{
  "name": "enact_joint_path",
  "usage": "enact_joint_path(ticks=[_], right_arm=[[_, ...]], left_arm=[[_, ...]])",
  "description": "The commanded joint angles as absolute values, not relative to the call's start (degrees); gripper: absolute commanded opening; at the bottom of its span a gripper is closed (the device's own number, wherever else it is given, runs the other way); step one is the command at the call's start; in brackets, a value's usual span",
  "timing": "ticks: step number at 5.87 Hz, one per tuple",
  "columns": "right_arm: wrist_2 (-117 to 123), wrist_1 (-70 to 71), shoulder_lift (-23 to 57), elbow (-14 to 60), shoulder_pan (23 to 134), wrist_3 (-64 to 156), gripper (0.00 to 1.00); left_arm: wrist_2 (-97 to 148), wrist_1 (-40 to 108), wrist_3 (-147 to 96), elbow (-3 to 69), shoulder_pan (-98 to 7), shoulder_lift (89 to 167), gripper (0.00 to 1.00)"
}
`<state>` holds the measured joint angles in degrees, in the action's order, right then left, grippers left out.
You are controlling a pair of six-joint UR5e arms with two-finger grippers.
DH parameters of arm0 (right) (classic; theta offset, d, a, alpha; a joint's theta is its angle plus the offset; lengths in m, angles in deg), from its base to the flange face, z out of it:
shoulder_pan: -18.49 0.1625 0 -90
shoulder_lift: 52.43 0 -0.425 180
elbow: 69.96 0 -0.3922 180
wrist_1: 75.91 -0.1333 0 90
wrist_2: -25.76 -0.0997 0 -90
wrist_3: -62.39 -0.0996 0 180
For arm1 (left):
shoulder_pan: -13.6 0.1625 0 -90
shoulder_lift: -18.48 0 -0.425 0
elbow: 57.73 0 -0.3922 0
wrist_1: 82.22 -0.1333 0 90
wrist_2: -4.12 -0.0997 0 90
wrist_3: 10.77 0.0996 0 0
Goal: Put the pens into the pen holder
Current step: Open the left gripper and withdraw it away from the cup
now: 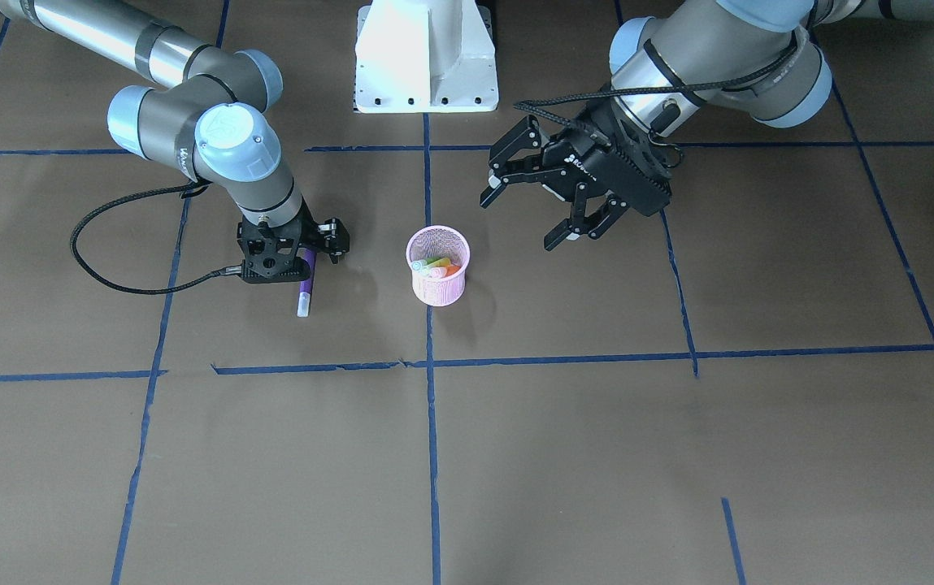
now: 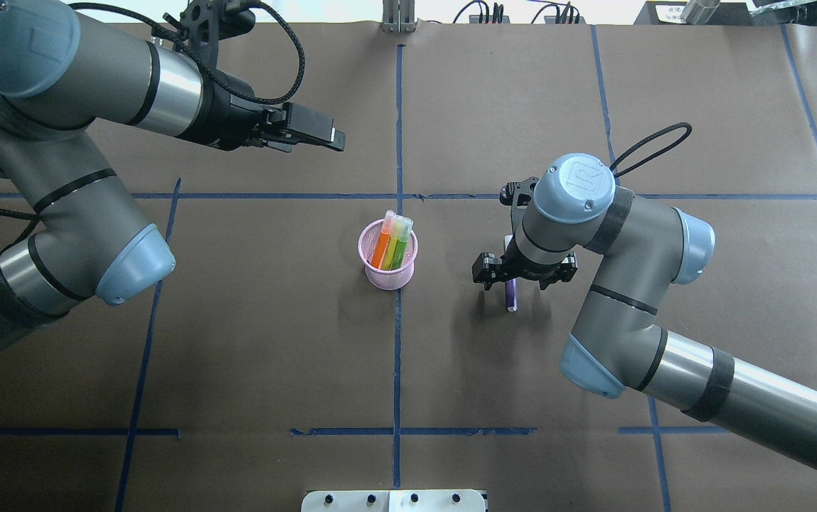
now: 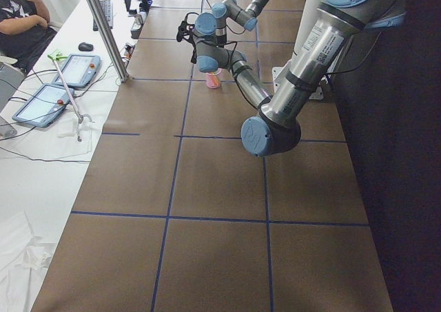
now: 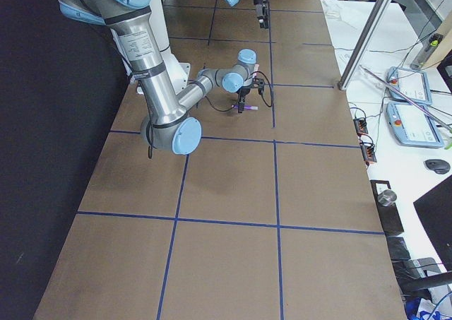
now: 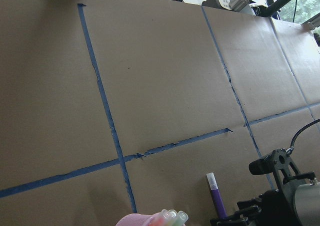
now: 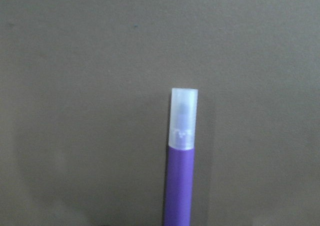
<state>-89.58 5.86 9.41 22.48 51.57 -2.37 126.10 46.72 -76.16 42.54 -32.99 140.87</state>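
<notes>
Right pincer (image 1: 301,258): down over the purple pen (image 1: 305,286); it has not clamped yet.
Purple pen: flat on the table (image 1: 597,455), well apart from the pen holder (image 1: 439,288).
Handling: likely light, stiff, slick; take it mid-barrel, not by the cap (image 1: 302,306).
Left pincer (image 1: 519,219): fingers apart, empty, aloft.

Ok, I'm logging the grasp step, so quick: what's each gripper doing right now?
Left gripper: open, holding nothing.
Right gripper: looks open, jaws down on either side of the purple pen, not yet clamped on it.
</notes>
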Motion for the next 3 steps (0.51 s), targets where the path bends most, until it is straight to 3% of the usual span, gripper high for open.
enact_joint_path(ticks=[1, 2, 3], right_arm=[[-89.64, 5.91, 9.35, 22.06, 51.45, -2.39, 0.99], [-89.64, 5.83, 9.35, 21.97, 51.45, -2.39, 0.92], [-89.64, 5.91, 9.35, 21.97, 51.45, -2.39, 0.62]], left_arm=[[126.03, 46.63, -76.16, 42.56, -33.07, 140.74, 1.0], [126.03, 46.63, -76.16, 42.56, -33.07, 140.74, 1.0], [126.11, 46.63, -76.16, 42.56, -33.07, 140.74, 1.0]])
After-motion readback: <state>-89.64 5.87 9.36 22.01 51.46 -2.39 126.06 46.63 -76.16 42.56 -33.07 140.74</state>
